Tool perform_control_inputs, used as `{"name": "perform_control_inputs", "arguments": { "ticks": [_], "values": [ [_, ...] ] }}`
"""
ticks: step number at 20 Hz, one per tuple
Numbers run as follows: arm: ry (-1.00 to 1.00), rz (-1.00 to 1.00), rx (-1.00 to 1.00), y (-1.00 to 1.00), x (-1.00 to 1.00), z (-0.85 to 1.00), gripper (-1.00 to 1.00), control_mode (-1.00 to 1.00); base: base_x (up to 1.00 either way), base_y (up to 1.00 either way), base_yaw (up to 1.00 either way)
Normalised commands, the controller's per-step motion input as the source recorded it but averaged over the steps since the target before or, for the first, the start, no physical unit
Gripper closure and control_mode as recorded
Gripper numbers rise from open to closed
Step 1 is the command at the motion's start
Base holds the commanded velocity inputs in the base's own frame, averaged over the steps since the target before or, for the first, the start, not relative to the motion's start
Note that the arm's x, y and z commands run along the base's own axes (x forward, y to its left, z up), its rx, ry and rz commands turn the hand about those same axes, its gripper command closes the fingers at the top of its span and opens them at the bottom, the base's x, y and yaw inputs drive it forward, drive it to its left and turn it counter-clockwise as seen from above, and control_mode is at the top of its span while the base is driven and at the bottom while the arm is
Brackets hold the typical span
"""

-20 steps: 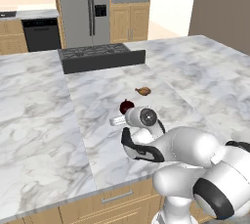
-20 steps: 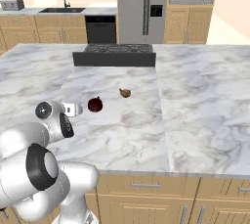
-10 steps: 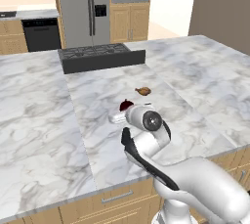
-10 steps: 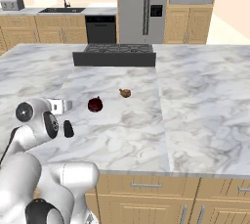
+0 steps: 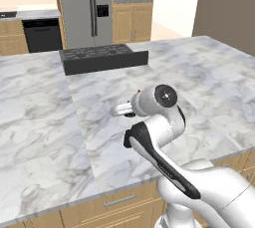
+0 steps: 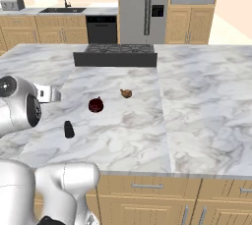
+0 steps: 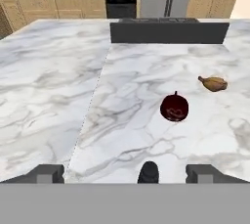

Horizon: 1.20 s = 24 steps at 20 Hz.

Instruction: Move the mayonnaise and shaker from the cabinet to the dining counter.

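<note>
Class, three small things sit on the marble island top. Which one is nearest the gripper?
The black shaker: in the hand view it stands beyond and below the open gripper's fingertips, while the dark red round item and the small brown item lie farther off, toward the hob.

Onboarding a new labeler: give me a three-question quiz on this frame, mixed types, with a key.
1. True or false: the shaker stands on the dining counter.
2. Multiple choice: the pincer is (a) shut on the shaker, (b) open with the shaker beyond and below its fingertips, untouched, (c) shut and empty.
3. In the hand view, which lies farther from the shaker: the dark red round item or the small brown item?

Key: 1 true; 2 b; 3 the small brown item.
</note>
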Motion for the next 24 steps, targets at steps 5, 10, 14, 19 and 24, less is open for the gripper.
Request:
{"name": "perform_control_inputs", "arguments": {
  "ticks": [5, 10, 14, 19, 24],
  "values": [
    [0.39, -0.02, -0.06, 0.06, -0.63, 0.69, -1.0, -1.0, 0.0, 0.0, 0.0],
    [0.31, -0.07, -0.08, -0.16, -0.52, -0.09, -1.0, -1.0, 0.0, 0.0, 0.0],
    [0.3, -0.09, -0.07, -0.19, -0.17, -0.28, -1.0, -1.0, 0.0, 0.0, 0.0],
    [0.19, -0.12, 0.0, -0.28, -0.12, -0.58, -1.0, -1.0, 0.0, 0.0, 0.0],
    [0.18, -0.13, 0.0, -0.29, -0.1, -0.76, -1.0, -1.0, 0.0, 0.0, 0.0]
  ]
}}
